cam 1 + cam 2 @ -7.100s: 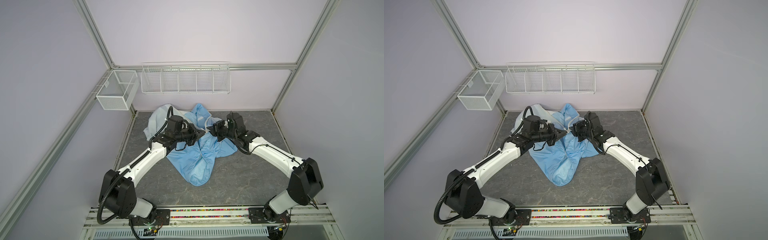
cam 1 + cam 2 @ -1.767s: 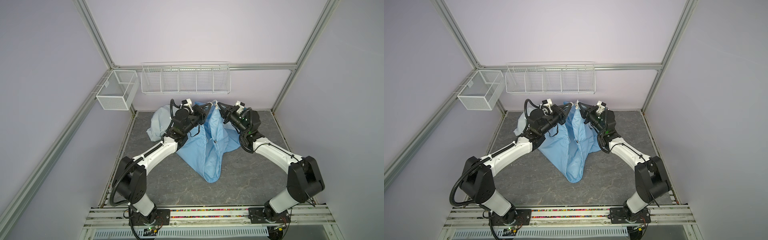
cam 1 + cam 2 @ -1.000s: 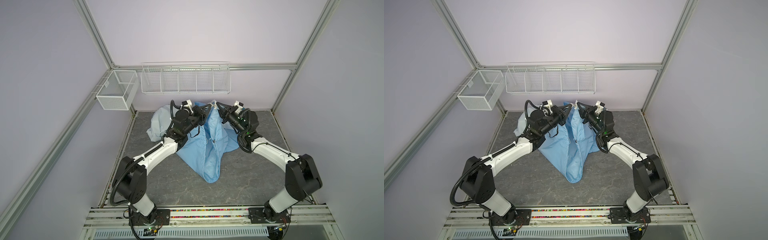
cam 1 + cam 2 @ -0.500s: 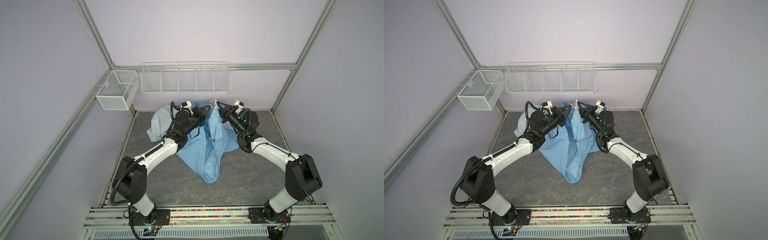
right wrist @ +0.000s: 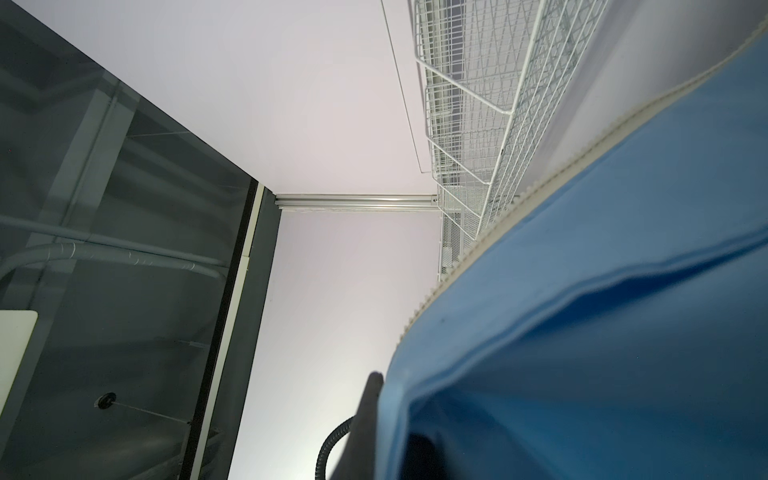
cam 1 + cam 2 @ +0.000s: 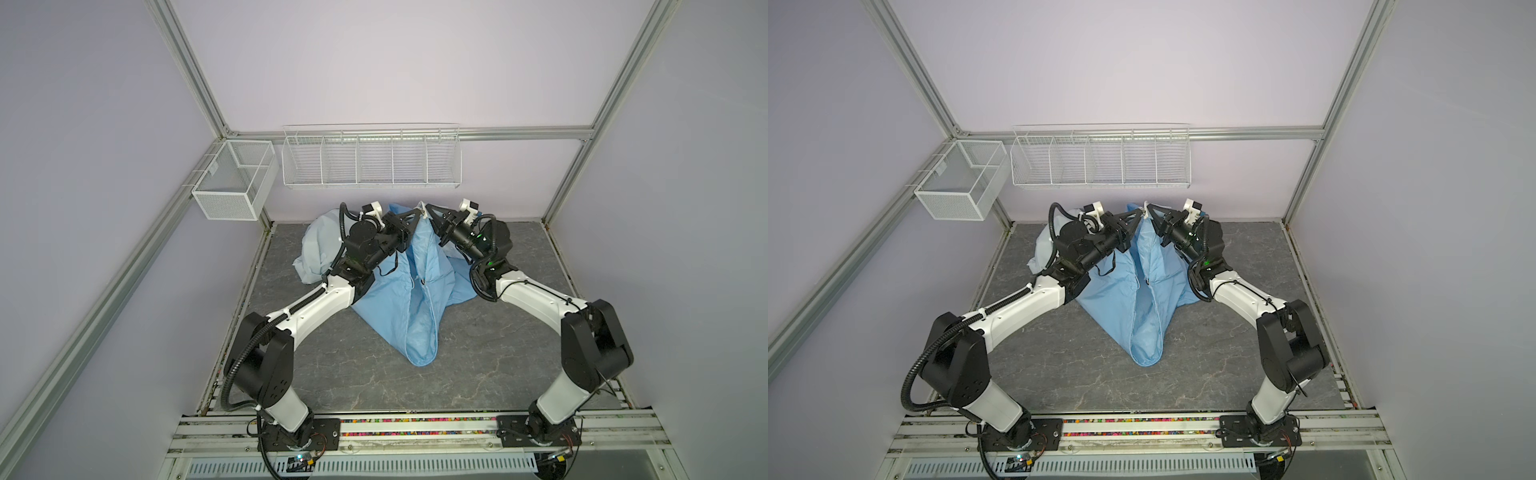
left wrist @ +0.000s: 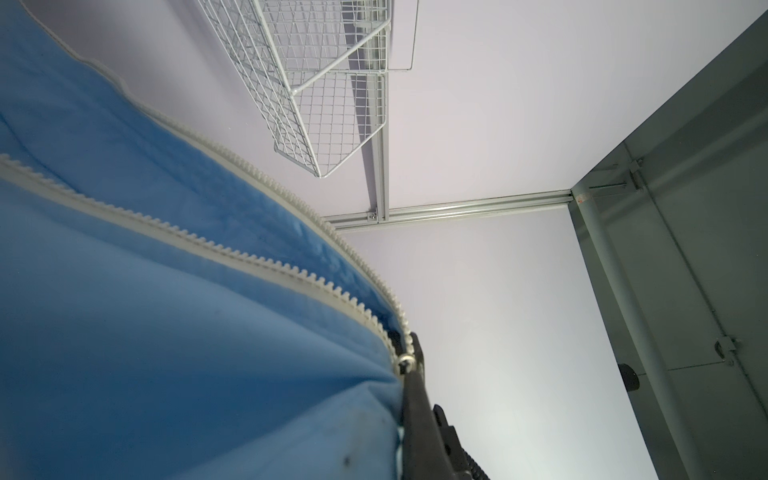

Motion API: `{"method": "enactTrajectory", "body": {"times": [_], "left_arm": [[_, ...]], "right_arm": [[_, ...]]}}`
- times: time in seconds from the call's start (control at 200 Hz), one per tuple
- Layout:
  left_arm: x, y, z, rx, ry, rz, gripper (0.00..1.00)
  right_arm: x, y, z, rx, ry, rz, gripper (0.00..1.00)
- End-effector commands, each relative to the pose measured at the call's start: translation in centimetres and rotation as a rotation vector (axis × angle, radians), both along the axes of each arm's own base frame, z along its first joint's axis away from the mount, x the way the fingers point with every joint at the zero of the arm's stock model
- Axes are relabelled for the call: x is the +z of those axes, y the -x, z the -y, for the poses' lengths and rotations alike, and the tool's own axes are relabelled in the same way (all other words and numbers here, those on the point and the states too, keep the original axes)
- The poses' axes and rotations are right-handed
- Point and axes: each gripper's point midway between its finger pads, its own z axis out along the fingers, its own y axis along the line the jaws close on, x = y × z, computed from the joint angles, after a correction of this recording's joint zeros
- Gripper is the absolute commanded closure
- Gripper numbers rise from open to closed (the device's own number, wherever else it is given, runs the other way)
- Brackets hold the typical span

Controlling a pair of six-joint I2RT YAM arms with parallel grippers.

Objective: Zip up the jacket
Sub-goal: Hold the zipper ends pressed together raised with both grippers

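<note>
Near the back edge of the bench (image 6: 490, 374), the left jaws are pinched tight on the jacket (image 6: 399, 299) where its white zipper (image 7: 257, 262) rows meet. They hold it up, seemingly so the rows hang straight, and its lower tip rests mid-bench. The right jaws, clamped on the opposite front edge, probably steady it for zipping.

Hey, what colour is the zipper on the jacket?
White; the zipper shows best in the left wrist view.

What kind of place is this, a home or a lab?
Likely a robotics lab test cell: aluminium frame, wall-mounted wire baskets, and robot arms bolted to a base rail.
</note>
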Motion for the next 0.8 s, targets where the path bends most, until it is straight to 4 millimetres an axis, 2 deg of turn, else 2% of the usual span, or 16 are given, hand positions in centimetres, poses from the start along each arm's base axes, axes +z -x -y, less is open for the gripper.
{"method": "enactTrajectory", "body": {"times": [0.0, 0.365, 0.54, 0.795], "left_arm": [[3.3, 0.8, 0.1, -0.035, 0.063, 0.072, 1.00], [5.2, 1.5, -0.6, -0.047, 0.089, 0.129, 1.00], [6.1, 2.6, 0.5, -0.138, 0.082, 0.158, 1.00], [6.2, 4.5, 1.2, -0.231, 0.043, 0.166, 1.00]], "right_arm": [[2.0, 1.4, -0.5, 0.064, -0.054, 0.060, 0.93], [1.1, 1.3, 0.0, 0.060, -0.051, 0.062, 0.93], [1.3, 1.1, 0.0, 0.070, -0.056, 0.073, 0.93], [1.4, 0.4, 0.2, 0.072, -0.062, 0.084, 0.93]]}}
